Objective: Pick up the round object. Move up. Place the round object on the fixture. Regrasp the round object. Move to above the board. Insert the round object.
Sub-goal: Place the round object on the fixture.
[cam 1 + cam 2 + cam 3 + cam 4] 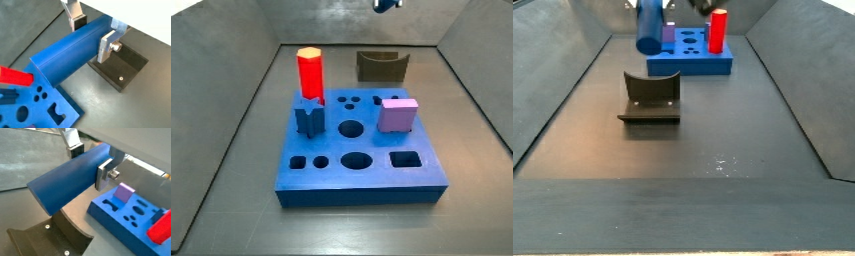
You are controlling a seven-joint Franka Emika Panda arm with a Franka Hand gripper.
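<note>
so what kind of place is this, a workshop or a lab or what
Most likely a robot lab test cell. A grey-walled bin holds a blue board with shaped holes, pegs standing in it and a dark fixture. The gripper, raised above the floor, has its fingers clamped on the round object.

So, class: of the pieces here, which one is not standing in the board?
The round object, the long blue cylinder: it is clamped in the gripper, off the board, unlike the red peg, star peg and lilac cube.
</note>
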